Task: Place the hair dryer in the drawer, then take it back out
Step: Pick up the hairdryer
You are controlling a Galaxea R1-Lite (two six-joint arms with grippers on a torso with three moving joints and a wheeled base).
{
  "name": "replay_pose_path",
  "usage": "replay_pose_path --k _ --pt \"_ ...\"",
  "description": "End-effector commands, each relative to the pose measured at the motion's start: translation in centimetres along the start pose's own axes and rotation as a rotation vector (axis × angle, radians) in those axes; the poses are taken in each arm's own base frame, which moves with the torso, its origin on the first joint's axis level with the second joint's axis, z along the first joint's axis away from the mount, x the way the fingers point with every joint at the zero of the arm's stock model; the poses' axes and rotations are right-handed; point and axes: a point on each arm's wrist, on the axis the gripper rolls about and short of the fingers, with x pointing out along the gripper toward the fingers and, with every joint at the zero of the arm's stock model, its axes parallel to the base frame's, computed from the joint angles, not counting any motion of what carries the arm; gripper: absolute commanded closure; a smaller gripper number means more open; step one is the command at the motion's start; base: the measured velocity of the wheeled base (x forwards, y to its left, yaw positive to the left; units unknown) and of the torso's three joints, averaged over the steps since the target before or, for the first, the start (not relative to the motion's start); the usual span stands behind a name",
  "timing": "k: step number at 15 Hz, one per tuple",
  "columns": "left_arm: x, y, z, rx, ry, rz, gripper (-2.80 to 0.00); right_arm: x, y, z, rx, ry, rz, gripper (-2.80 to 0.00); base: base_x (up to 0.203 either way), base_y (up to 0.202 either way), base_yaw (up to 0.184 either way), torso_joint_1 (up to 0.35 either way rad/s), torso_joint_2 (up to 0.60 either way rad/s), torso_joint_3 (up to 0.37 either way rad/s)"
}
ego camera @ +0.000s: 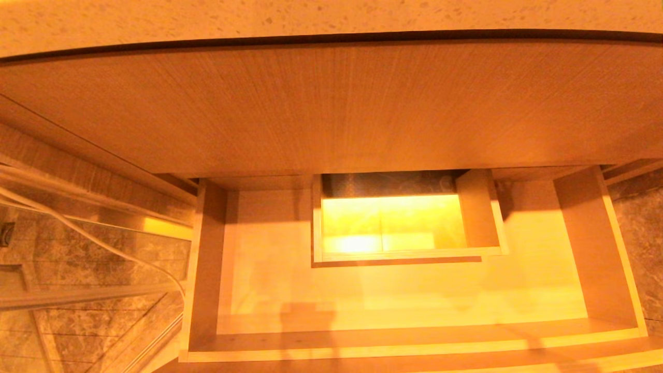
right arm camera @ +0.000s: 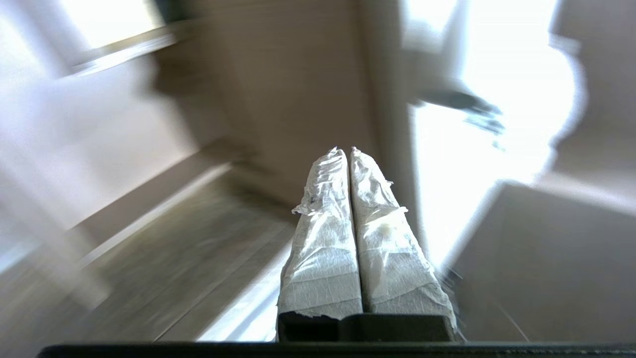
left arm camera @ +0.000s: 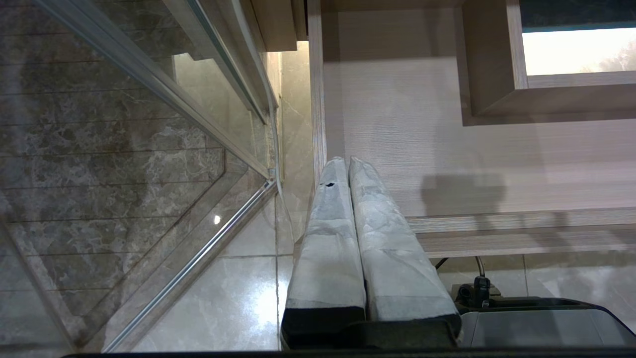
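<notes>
Right tool (right arm camera: 346,151): clenched, the two tape-wrapped fingers (right arm camera: 323,238) pressing tip to tip with nothing between them. It is showing only in its own wrist view, where the surroundings are streaking into blur; wood-grain panels and a bright patch are all that is reading there. It is not appearing in the head view.

Left tool (left arm camera: 346,160): also clenched and holding nothing, wrapped fingers (left arm camera: 328,233) lying side by side. It is hanging parked near the drawer's (ego camera: 207,259) left front corner, tips sitting over the drawer's left side wall in the wrist view. Below it the glossy tile floor (left arm camera: 238,283) is showing, and a glass panel (left arm camera: 149,99) with a metal frame is standing to the side. Part of the robot's dark base (left arm camera: 536,323) is lying under the drawer front.

Drawer: standing pulled out beneath the tall wood panel (ego camera: 331,114), which is sitting under the speckled surface (ego camera: 311,15). Its pale floor is lying bare in both the head view and the left wrist view. The boxed cut-out (ego camera: 404,223) at mid-back is glowing bright inside.

Hair dryer: not showing in any view; I cannot tell where it is. A white cord (ego camera: 93,238) is running past the glass at the left.
</notes>
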Motion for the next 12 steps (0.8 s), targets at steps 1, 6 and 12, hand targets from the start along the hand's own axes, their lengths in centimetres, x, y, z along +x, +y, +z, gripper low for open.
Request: replay_pose_path --k 1,6,12 --pt "0.0 0.0 0.0 -0.001 0.0 0.0 0.0 -0.8 -1.7 0.3 0.013 0.01 -0.169 0.0 0.0 0.0 0.0 0.0 0.0 0.0" --pt "0.0 0.0 0.0 -0.001 0.0 0.0 0.0 1.9 -5.6 0.4 -0.061 0.221 -0.425 0.0 0.0 0.0 0.0 0.0 0.0 0.0" --pt "0.0 0.0 0.0 -0.001 0.0 0.0 0.0 6.9 -10.2 0.7 -0.182 0.42 -0.632 0.0 0.0 0.0 0.0 0.0 0.0 0.0"
